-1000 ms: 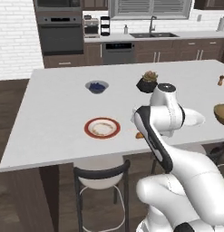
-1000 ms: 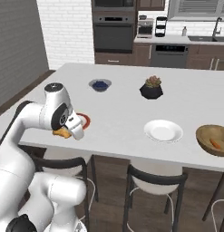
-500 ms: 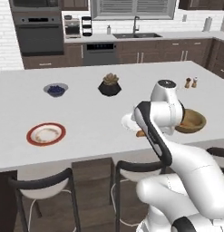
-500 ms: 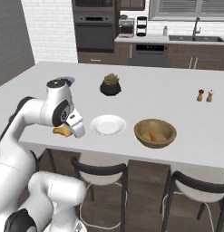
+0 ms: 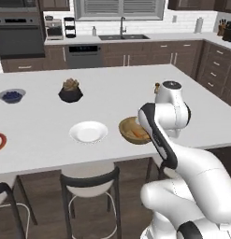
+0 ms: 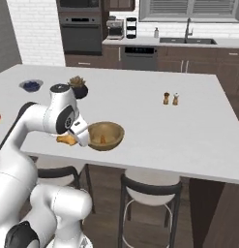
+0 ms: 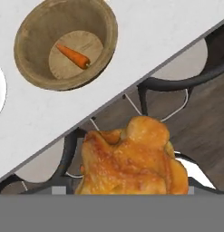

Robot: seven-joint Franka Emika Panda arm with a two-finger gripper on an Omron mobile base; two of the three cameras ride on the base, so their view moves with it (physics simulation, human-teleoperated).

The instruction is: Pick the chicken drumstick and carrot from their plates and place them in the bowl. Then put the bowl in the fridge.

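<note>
White plate [image 5: 89, 131] sitting near counter [image 5: 107, 102] front edge, bare counter around it. Wooden bowl [image 5: 132, 130] w/ carrot [image 7: 73, 55] inside lying just right of plate, close to the edge. Gripper [image 6: 67, 140] hanging off the counter edge over stool [image 7: 177, 86] & floor, closed on chicken drumstick [image 7: 131, 161]; bowl just beside it, up-left in hand view. Fingertips hidden by drumstick.
</note>
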